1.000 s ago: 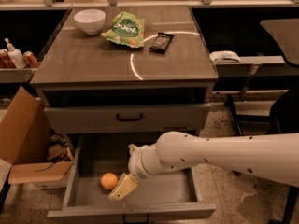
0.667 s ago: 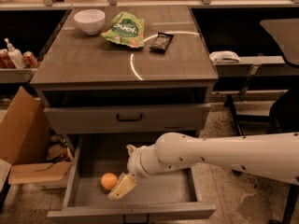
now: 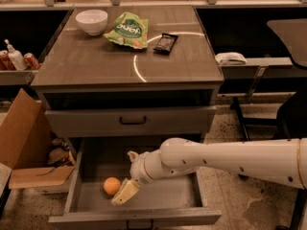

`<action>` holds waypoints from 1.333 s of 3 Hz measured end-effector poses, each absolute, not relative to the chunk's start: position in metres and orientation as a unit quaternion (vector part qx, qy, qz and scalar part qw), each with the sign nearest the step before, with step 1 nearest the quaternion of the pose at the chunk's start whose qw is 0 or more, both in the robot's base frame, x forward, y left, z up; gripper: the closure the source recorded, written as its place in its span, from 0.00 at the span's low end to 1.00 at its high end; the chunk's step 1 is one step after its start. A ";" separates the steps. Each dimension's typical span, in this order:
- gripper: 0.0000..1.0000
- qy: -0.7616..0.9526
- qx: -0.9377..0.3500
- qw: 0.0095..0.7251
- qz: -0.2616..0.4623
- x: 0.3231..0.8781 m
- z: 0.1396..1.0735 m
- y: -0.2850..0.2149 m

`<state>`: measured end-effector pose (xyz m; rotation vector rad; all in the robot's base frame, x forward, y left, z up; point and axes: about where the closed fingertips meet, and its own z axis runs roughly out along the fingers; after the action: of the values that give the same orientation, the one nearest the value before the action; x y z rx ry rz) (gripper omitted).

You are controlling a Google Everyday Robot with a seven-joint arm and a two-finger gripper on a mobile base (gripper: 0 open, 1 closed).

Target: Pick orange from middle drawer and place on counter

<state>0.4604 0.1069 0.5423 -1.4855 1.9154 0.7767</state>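
The orange (image 3: 112,185) lies on the floor of the open middle drawer (image 3: 168,193), toward its left side. My gripper (image 3: 123,193) reaches down into the drawer from the right on a white arm, and its pale fingertips (image 3: 125,190) sit just right of the orange, close to it or touching it. The counter (image 3: 96,61) is the grey-brown wood-grain top above, with a curved white arc streak.
On the counter stand a white bowl (image 3: 91,21), a green chip bag (image 3: 128,30) and a dark snack bar (image 3: 165,42). A closed drawer front with a black handle (image 3: 133,121) is above the open drawer. A cardboard box (image 3: 24,147) stands at the left. A dark chair (image 3: 292,114) is at the right.
The arm and gripper have shifted slightly left, toward the orange. The orange has not moved.
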 end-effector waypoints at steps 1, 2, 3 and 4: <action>0.00 0.710 -0.569 0.297 0.290 0.464 0.533 0.109; 0.00 0.680 -0.593 0.311 0.299 0.473 0.522 0.114; 0.00 0.654 -0.607 0.327 0.311 0.485 0.510 0.119; 0.00 0.644 -0.610 0.338 0.314 0.493 0.493 0.125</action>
<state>0.4933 0.1245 0.4928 -1.5902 1.6787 0.8190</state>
